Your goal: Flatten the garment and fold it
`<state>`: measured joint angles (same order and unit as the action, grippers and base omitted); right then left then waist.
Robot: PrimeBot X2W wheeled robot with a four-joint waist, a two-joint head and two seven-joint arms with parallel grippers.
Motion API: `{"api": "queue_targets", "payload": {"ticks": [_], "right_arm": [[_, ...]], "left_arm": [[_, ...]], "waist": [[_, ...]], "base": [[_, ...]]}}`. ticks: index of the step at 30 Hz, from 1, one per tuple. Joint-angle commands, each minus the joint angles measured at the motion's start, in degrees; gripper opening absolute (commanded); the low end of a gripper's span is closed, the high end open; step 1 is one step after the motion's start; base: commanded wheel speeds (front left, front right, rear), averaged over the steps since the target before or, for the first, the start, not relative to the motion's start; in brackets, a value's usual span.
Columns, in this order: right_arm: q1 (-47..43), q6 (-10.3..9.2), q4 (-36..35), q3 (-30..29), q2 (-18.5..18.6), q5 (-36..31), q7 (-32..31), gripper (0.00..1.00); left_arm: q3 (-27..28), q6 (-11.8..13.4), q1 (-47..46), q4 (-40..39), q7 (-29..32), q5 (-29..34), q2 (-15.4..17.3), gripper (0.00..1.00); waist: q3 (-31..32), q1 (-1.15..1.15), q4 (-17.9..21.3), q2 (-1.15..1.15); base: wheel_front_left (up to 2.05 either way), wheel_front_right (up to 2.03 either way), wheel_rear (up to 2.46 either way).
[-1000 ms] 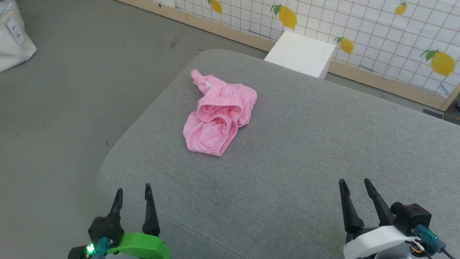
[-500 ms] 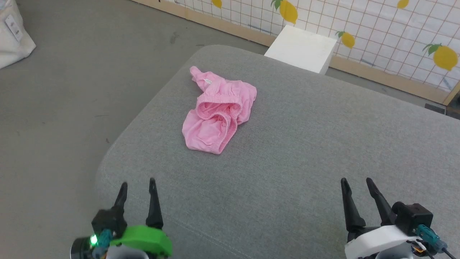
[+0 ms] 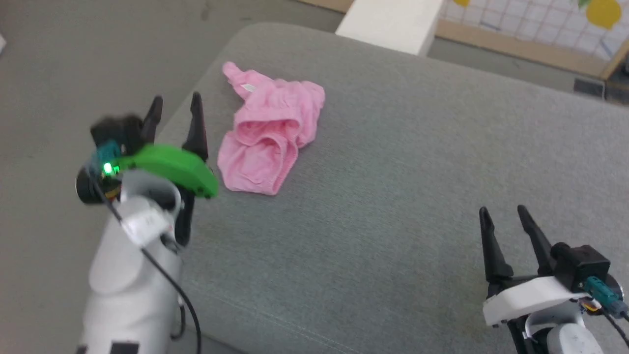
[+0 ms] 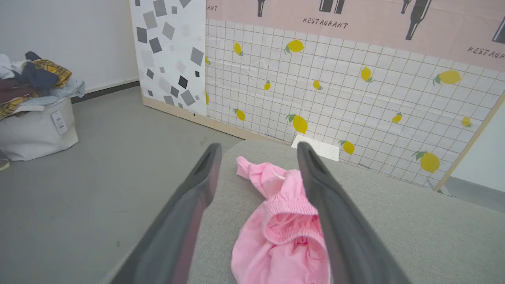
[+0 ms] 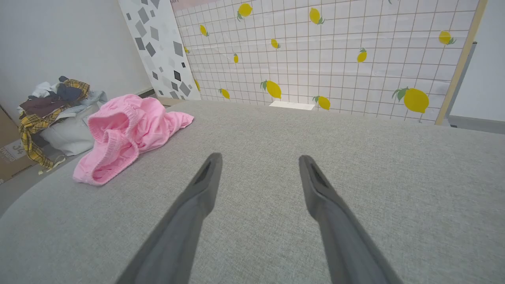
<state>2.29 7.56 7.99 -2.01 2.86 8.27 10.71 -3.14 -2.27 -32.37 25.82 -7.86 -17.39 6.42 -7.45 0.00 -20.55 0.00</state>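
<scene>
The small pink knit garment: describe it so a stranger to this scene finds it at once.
Start at the big grey fabric cushion that the robot faces. Near its far left corner lies the small light-pink knit garment, crumpled, with ruffled elastic edges and a small white label tag. It is the one pink thing there, unlike the white box behind the cushion.

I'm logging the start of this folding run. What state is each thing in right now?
garment: crumpled, unfolded, lying on the grey cushion, not held.
left hand: open, empty, beside the garment.
right hand: open, empty, well apart from the garment.
white bag: heaped with clothes.
</scene>
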Motion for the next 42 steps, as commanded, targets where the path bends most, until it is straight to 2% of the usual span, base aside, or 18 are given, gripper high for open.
{"api": "queue_targets", "payload": {"ticks": [1, 6, 10, 11, 16, 21, 22, 23, 34, 38, 42], "right_arm": [[1.0, -0.08, -1.0, -0.2, 0.0, -0.7, -0.6, 1.00], [1.2, -0.08, -3.5, -1.7, 0.0, -1.9, -1.9, 1.00], [1.4, -0.08, -5.0, -2.2, 0.0, -2.3, -2.5, 1.00], [1.6, -0.08, -5.7, -2.2, 0.0, -2.3, -2.7, 1.00], [2.1, -0.08, -7.1, -1.9, 0.0, -2.3, -3.0, 1.00], [1.8, -0.08, -7.7, -2.0, 0.0, -2.0, -3.2, 1.00], [1.7, -0.08, -7.7, -2.0, 0.0, -2.0, -3.2, 1.00], [1.6, -0.08, -7.8, -2.0, 0.0, -2.0, -3.2, 1.00], [1.2, -0.08, -6.3, -0.6, 0.0, -1.3, -3.0, 1.00], [1.3, -0.08, -4.6, 0.3, 0.0, -0.4, -2.5, 1.00], [1.2, -0.08, -2.7, 0.9, 0.0, 0.7, -1.6, 1.00]], "left_arm": [[0.1, -0.6, -3.3, 2.2, 2.7, -1.2, 0.9, 1.00], [1.1, 0.5, -11.9, 10.9, 15.9, -3.8, 2.2, 1.00], [1.3, 3.3, -16.0, 15.8, 24.4, -4.6, 2.6, 1.00], [1.2, 4.7, -17.1, 17.2, 26.9, -4.5, 2.8, 1.00], [0.8, 7.9, -18.1, 19.8, 30.4, -3.6, 3.5, 1.00], [0.8, 8.9, -17.6, 21.1, 31.3, -4.0, 3.1, 1.00], [0.9, 8.9, -17.6, 20.9, 30.5, -4.1, 2.9, 0.40], [0.8, 8.8, -17.6, 20.8, 29.9, -4.1, 2.9, 0.00], [-0.5, 4.9, -18.6, 18.6, 20.8, -4.5, 2.0, 0.00], [-2.1, 2.4, -19.9, 16.4, 17.6, -3.9, 1.6, 0.00], [-4.9, -1.1, -21.5, 12.8, 15.6, -3.2, 0.8, 0.00]], "waist": [[-5.7, 0.00, 5.3, 0.00], [-9.7, 0.00, 9.0, 0.00], [-12.0, 0.00, 11.3, 0.00], [-12.8, 0.00, 12.0, 0.00], [-14.6, 0.00, 13.2, 0.00], [-15.6, 0.00, 13.1, 0.00], [-15.8, 0.00, 12.9, 0.00], [-15.8, 0.00, 12.8, 0.00], [-12.0, 0.00, 11.0, 0.00], [-9.5, 0.00, 11.2, 0.00], [-6.7, 0.00, 12.1, 0.00]], "base": [[0.00, 0.00, 0.00], [0.00, 0.00, 0.00], [0.00, 0.00, 0.00], [0.00, 0.00, 0.00], [0.00, 0.00, 0.00], [0.00, 0.00, 0.00], [0.00, 0.00, 0.00], [0.00, 0.00, 0.00], [0.00, 0.00, 0.00], [0.00, 0.00, 0.00], [0.00, 0.00, 0.00]]}}
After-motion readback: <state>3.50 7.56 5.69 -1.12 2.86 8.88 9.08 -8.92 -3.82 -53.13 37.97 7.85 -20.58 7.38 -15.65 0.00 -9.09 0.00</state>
